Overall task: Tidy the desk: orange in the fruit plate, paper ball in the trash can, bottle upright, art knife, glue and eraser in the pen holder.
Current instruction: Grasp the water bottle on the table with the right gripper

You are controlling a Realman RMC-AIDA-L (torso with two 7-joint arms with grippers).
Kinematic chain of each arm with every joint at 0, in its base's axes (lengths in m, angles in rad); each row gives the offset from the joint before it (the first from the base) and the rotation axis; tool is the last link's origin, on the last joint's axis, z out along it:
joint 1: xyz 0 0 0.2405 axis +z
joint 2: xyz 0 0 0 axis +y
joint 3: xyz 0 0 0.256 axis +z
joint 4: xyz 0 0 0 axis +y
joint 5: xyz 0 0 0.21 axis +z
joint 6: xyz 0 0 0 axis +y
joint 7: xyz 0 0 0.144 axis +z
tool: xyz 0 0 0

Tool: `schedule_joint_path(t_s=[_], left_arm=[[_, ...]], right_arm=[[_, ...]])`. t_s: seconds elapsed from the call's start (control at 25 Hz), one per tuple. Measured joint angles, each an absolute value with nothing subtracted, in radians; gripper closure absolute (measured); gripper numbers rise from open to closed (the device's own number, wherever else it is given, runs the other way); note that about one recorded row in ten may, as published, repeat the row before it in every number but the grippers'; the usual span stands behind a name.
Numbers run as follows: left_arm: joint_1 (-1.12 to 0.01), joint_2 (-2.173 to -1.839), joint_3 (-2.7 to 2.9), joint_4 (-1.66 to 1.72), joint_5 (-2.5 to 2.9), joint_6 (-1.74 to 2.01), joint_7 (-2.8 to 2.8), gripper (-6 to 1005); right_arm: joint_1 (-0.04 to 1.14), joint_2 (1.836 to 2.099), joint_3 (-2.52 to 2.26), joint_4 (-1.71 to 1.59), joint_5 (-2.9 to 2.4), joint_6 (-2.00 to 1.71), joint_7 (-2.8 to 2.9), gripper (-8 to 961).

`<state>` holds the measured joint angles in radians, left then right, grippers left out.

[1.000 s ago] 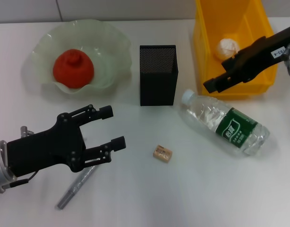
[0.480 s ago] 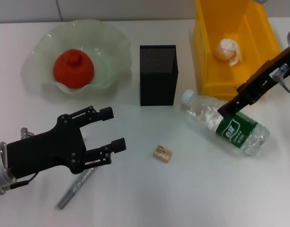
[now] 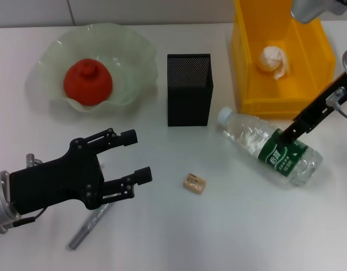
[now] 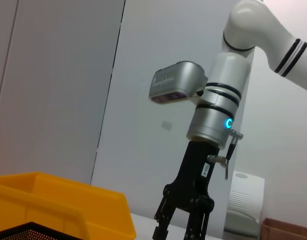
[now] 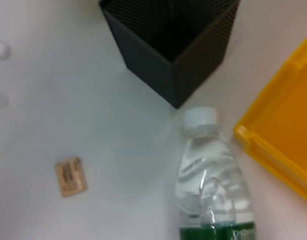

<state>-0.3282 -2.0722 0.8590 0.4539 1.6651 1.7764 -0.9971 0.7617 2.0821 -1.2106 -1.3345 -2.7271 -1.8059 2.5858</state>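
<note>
The orange [image 3: 87, 82] lies in the pale green fruit plate [image 3: 135, 52]. The paper ball [image 3: 273, 58] rests inside the yellow trash can [image 3: 244, 68]. The clear bottle [image 3: 258, 142] with a green label lies on its side right of the black mesh pen holder [image 3: 189, 90]. My right gripper [image 3: 286, 135] hangs open just over the label. The tan eraser [image 3: 194, 183] lies in front of the holder. A slim grey art knife [image 3: 90, 224] pokes out from under my open left gripper [image 3: 136, 154]. The glue just shows at the left edge of the right wrist view. The right wrist view shows the bottle [image 5: 209, 196], eraser [image 5: 70, 176] and pen holder [image 5: 169, 47].
The white desk [image 3: 230, 237] stretches bare along its front right. The trash can [image 5: 284, 150] stands close behind the bottle's far side. In the left wrist view the right gripper [image 4: 179, 232] hangs down beyond the trash can [image 4: 68, 205].
My right arm has swung from above the trash can down and forward to the bottle's label. The left gripper has hardly shifted.
</note>
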Motion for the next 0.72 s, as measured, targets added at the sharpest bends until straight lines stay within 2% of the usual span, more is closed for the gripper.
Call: schedule_joint_path(t_s=[0.72], left_arm=[[-0.333, -2.072, 0.859, 0.452, 1.667, 1.775, -0.997, 218]], right_arm=[[0.799, 2.083, -1.288, -1.198, -2.736, -1.706, 2.587, 139]])
